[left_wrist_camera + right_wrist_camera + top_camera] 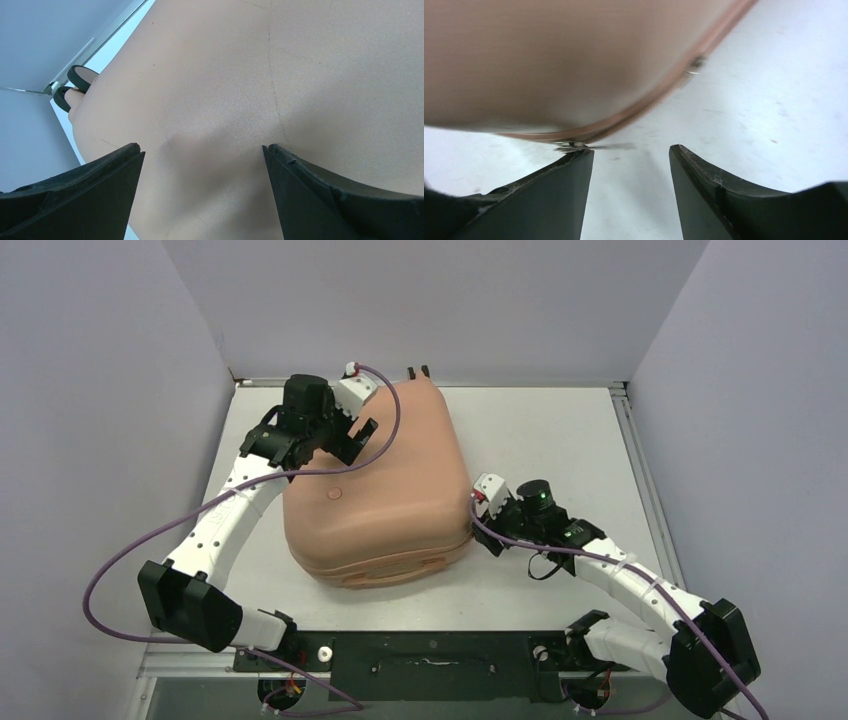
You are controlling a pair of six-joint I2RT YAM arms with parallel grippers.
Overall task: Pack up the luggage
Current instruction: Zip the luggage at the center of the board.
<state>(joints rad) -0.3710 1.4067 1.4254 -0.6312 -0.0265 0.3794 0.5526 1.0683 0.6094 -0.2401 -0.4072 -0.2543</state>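
The luggage (385, 490) is a salmon-pink hard-shell suitcase lying shut and flat in the middle of the table, a small round dot (335, 494) on its top shell. My left gripper (320, 448) stands open over the far-left part of the shell; in the left wrist view the luggage (225, 75) fills the frame between the spread fingers of the left gripper (202, 150). My right gripper (480, 520) is low at the suitcase's right side, open, nothing between its fingers (630, 150). A metal zipper pull (596, 146) sticks out from the seam of the luggage (549, 60), right at a fingertip of my right gripper.
Two black caster wheels (75, 82) show at the suitcase's far end (418, 371). A second metal zipper pull (696, 64) sits further along the seam. White table (560, 440) lies bare to the right; grey walls close in on three sides.
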